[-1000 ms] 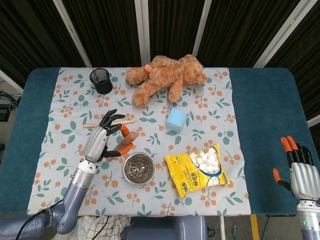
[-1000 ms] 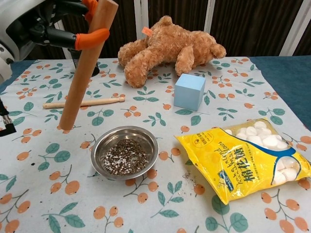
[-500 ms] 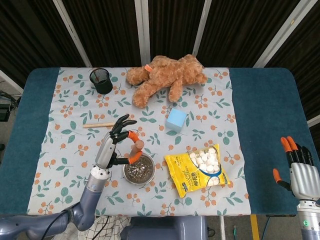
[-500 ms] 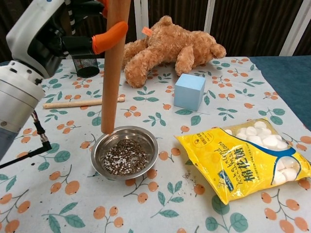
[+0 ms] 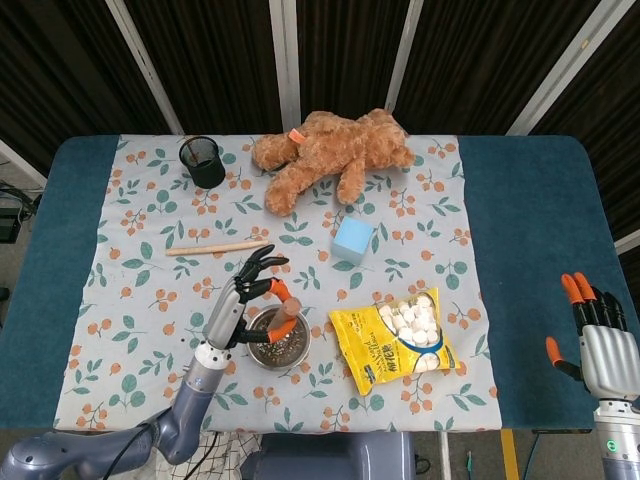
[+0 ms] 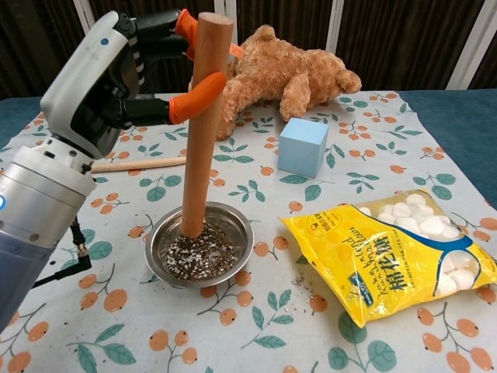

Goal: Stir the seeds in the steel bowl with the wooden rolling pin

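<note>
My left hand grips the wooden rolling pin near its top and holds it almost upright. The pin's lower end stands inside the steel bowl, at the back left edge of the dark seeds. The bowl sits on the floral cloth in front of the left arm. My right hand hangs at the far right over the blue table edge, fingers apart and holding nothing.
A thin wooden stick lies left of the bowl. A yellow snack bag, a light blue cube, a teddy bear and a black mesh cup stand around the bowl.
My left hand has carried the rolling pin rightward and down, from left of the bowl to over it; its lower end now stands in the seeds. The right hand stays still.
</note>
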Robot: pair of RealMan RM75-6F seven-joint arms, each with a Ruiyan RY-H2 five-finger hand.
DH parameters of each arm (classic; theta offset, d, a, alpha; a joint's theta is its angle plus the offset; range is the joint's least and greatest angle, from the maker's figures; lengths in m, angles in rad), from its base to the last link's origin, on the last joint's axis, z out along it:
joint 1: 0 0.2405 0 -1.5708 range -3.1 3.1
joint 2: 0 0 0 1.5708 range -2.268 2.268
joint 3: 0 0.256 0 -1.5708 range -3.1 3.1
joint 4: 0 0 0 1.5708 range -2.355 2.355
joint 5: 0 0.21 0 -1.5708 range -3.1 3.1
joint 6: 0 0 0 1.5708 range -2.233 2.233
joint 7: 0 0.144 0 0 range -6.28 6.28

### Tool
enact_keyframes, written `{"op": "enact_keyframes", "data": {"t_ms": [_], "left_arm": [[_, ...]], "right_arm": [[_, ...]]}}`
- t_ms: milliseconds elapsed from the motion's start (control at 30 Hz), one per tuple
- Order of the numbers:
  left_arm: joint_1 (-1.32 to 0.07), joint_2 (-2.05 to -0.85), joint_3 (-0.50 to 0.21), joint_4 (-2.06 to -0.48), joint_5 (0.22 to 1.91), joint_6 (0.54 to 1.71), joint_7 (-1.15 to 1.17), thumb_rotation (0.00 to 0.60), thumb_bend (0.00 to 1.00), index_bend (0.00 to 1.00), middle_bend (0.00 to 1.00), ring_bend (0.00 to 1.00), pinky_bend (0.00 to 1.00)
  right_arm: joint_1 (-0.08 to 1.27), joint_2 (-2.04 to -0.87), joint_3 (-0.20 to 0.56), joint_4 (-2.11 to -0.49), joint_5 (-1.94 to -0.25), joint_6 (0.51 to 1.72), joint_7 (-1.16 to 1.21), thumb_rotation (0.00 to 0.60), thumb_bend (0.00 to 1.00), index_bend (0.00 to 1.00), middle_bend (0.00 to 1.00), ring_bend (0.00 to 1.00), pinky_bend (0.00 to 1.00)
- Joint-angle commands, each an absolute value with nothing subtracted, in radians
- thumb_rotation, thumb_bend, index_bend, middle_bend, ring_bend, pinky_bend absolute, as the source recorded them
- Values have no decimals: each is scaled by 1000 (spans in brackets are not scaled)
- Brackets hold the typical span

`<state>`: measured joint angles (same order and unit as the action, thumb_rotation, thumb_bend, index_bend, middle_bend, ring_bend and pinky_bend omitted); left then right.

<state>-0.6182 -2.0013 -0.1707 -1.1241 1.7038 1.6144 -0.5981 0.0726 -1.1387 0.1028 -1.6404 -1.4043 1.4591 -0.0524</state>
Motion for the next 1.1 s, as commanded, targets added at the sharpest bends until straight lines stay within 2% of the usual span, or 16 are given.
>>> {"op": "enact_keyframes", "data": {"t_ms": [33, 367, 1100], "left_arm": [[-615, -2020, -160, -1087, 1693, 1609, -621, 600, 767, 634, 707, 209, 96], [-622, -2081, -145, -964, 1683, 1603, -714, 600, 769, 634, 706, 209, 96], [-632, -2176, -108, -714, 1708, 1670, -855, 600, 770, 629, 702, 209, 96]], "right_arm": [[73, -1139, 103, -1640, -1404, 1459, -54, 600, 415, 0, 0, 0, 0], [73, -1141, 104, -1639, -1401, 1459, -57, 600, 416, 0, 0, 0, 0], [75, -1144, 108, -1641, -1394, 1457, -66, 600, 415, 0, 0, 0, 0]]}}
